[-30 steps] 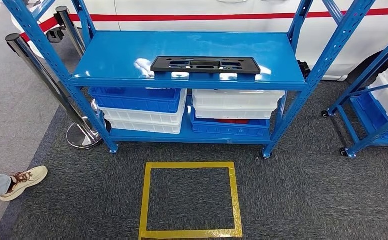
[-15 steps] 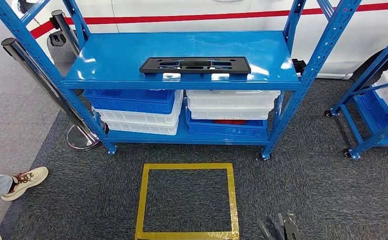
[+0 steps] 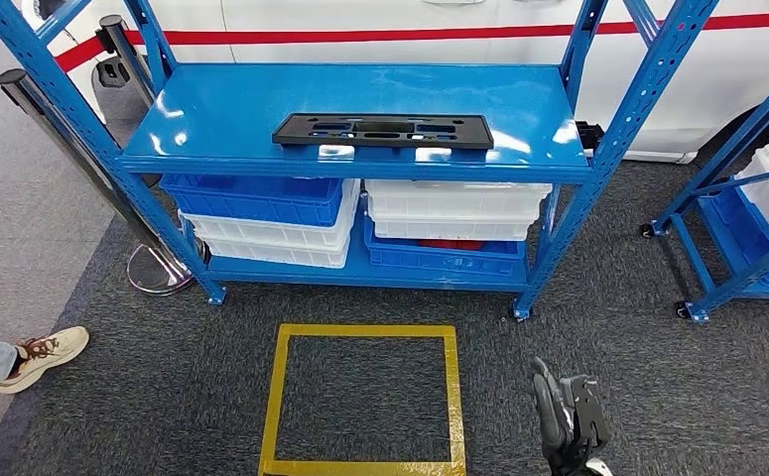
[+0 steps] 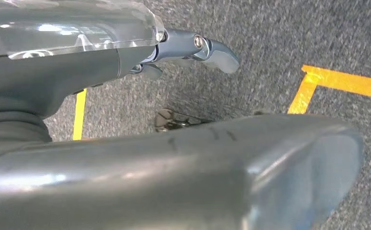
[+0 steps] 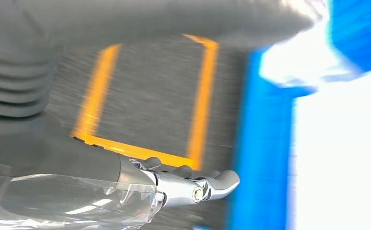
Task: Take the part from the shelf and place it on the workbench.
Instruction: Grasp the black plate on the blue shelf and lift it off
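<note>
A flat black plastic part [image 3: 381,130], long and narrow with cut-outs along its length, lies on the top deck of a blue steel shelf [image 3: 211,109], toward the deck's front edge and roughly centred. Nothing touches it.

Under that deck, on the lower level, stand stacked bins: a blue bin [image 3: 256,196] over white bins [image 3: 271,238] on the left, and a white bin [image 3: 456,206] over a blue bin [image 3: 447,258] on the right, with something red just visible between the two right-hand ones.

On the dark grey carpet, at 6 o'clock from the shelf, a square of yellow tape [image 3: 358,397] is marked out. The right hand [image 3: 566,421] rises at about 5 o'clock in the head view, just beside the square's right edge and well apart from the part. It holds nothing; its dark fingers [image 5: 217,184] lie loosely bent in the blurred right wrist view, and whether they are spread or closed cannot be told.

The left hand [image 4: 174,52] hangs over the carpet near a corner of yellow tape, empty, its fingers [image 4: 217,52] somewhat curled.

At 9 o'clock stands a chrome barrier post [image 3: 82,164]. At 8 o'clock a person's shoe [image 3: 43,355] rests on the lighter floor. A second blue rack [image 3: 747,198] with white bins stands at 3 o'clock.
</note>
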Robot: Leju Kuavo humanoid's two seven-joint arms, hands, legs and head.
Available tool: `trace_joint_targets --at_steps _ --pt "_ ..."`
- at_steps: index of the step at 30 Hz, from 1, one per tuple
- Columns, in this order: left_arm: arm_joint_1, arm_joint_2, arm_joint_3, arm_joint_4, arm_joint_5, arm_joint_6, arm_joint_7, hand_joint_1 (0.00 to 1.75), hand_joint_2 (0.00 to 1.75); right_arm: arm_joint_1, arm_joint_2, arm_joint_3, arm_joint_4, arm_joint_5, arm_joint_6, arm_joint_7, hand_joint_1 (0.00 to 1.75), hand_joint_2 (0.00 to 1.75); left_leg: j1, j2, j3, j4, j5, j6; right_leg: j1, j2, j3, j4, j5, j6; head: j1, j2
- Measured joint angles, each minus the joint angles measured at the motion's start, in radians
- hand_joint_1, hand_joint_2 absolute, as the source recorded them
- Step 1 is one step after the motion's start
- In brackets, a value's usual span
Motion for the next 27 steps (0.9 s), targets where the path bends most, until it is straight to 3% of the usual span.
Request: trace_joint_targets --at_steps 3,5,6,8,9,10,12,13,14,16,18,21,22,23,24,25,27 --pt "-0.003 0.0 0.01 0.001 -0.004 0.0 -0.001 0.0 0.0 -0.005 0.001 0.015 -0.035 -0.009 0.006 -0.008 0.0 0.0 -0.005 0.001 0.011 -0.025 -0.004 0.007 0.002 0.0 -0.002 0.0 0.0 0.003 0.001 0.0" --pt "-0.006 -0.001 0.028 0.002 -0.012 0.0 -0.005 0.0 0.0 -0.01 0.001 0.045 -0.11 -0.027 0.018 -0.023 0.0 0.0 -0.009 0.002 0.021 -0.051 -0.007 0.011 0.002 0.0 -0.003 -0.004 0.003 0.012 0.001 0.0" --pt "-0.009 -0.004 0.044 0.005 -0.019 0.0 -0.008 0.0 0.0 -0.014 0.0 0.072 -0.18 -0.042 0.029 -0.036 0.0 0.0 -0.008 0.003 0.027 -0.067 -0.001 0.011 -0.001 0.0 -0.019 0.027 -0.016 0.022 0.001 0.0" --pt "-0.014 -0.011 0.078 0.01 -0.034 -0.001 -0.015 0.0 0.0 -0.021 -0.005 0.132 -0.328 -0.076 0.05 -0.068 0.0 0.0 -0.004 0.015 0.039 -0.09 0.007 0.016 -0.005 -0.001 -0.082 0.143 -0.056 0.04 0.001 0.0" --pt "-0.016 -0.014 0.09 0.012 -0.041 -0.001 -0.016 0.0 0.0 -0.023 -0.008 0.154 -0.382 -0.088 0.057 -0.079 0.0 0.0 -0.003 0.023 0.044 -0.095 0.008 0.017 -0.008 -0.003 -0.103 0.178 -0.06 0.045 0.002 0.0" --pt "-0.016 -0.017 0.096 0.013 -0.044 -0.001 -0.017 0.0 0.0 -0.021 -0.012 0.167 -0.415 -0.093 0.059 -0.085 0.0 0.0 -0.003 0.031 0.046 -0.093 0.005 0.016 -0.009 -0.009 -0.098 0.157 -0.032 0.045 0.002 0.0" --pt "-0.016 -0.02 0.104 0.013 -0.049 -0.001 -0.018 0.0 0.0 -0.025 -0.018 0.19 -0.467 -0.098 0.059 -0.093 0.0 0.0 -0.006 0.043 0.046 -0.083 -0.004 0.007 -0.005 -0.041 -0.046 0.036 0.024 0.036 0.002 0.0" --pt "-0.017 -0.021 0.11 0.013 -0.052 -0.001 -0.019 0.0 0.0 -0.03 -0.022 0.207 -0.5 -0.102 0.06 -0.1 0.0 0.0 -0.009 0.051 0.046 -0.079 -0.008 0.002 -0.002 -0.051 -0.033 0.002 0.035 0.03 0.001 0.0" --pt "-0.018 -0.021 0.117 0.013 -0.055 -0.001 -0.021 0.0 0.0 -0.036 -0.025 0.224 -0.53 -0.107 0.06 -0.106 0.0 0.0 -0.011 0.059 0.046 -0.077 -0.01 -0.003 0.002 -0.054 -0.03 -0.011 0.035 0.023 0.0 0.0" --pt "-0.022 -0.021 0.13 0.013 -0.063 -0.001 -0.025 0.0 0.0 -0.04 -0.035 0.26 -0.591 -0.118 0.06 -0.119 0.0 0.0 -0.012 0.069 0.047 -0.076 -0.014 -0.013 0.002 -0.036 -0.031 -0.016 0.039 0.011 -0.001 0.0" --pt "-0.026 -0.022 0.144 0.014 -0.07 -0.001 -0.029 0.0 0.0 -0.042 -0.046 0.297 -0.648 -0.128 0.059 -0.133 0.0 0.0 -0.009 0.053 0.038 -0.05 -0.037 -0.025 -0.002 -0.027 -0.03 -0.022 0.043 0.001 -0.001 0.0" --pt "-0.028 -0.024 0.166 0.018 -0.082 -0.001 -0.032 0.0 0.0 -0.046 -0.06 0.362 -0.729 -0.144 0.057 -0.153 0.0 0.0 0.0 0.019 -0.037 0.118 -0.128 -0.04 -0.006 -0.017 -0.032 -0.024 0.046 -0.008 -0.002 0.0" --pt "-0.028 -0.024 0.176 0.019 -0.086 -0.001 -0.032 0.0 0.0 -0.046 -0.067 0.385 -0.753 -0.15 0.056 -0.16 0.0 0.0 0.002 0.016 -0.065 0.176 -0.148 -0.043 -0.006 -0.013 -0.032 -0.024 0.046 -0.009 -0.002 0.0" --pt "-0.028 -0.025 0.185 0.021 -0.09 -0.001 -0.033 0.0 0.0 -0.046 -0.074 0.406 -0.777 -0.156 0.055 -0.167 0.0 0.0 0.005 0.015 -0.079 0.204 -0.15 -0.045 -0.006 -0.01 -0.032 -0.023 0.045 -0.009 -0.002 0.0" --pt "-0.028 -0.025 0.194 0.022 -0.095 -0.001 -0.034 0.0 0.0 -0.047 -0.081 0.428 -0.799 -0.161 0.055 -0.175 0.0 0.0 0.007 0.015 -0.075 0.193 -0.132 -0.046 -0.006 -0.007 -0.031 -0.023 0.045 -0.008 -0.002 0.0" --pt "-0.029 -0.025 0.203 0.023 -0.099 -0.001 -0.035 0.0 0.0 -0.048 -0.089 0.45 -0.821 -0.168 0.054 -0.183 0.0 0.0 0.009 0.015 -0.053 0.143 -0.097 -0.046 -0.007 -0.004 -0.029 -0.023 0.044 -0.007 -0.002 0.0" --pt "-0.033 -0.026 0.222 0.027 -0.11 -0.004 -0.037 0.0 0.0 -0.052 -0.103 0.498 -0.865 -0.182 0.057 -0.202 0.0 0.0 0.009 0.014 0.012 0.004 -0.033 -0.041 -0.006 0.001 -0.026 -0.022 0.042 0.0 -0.002 0.0"
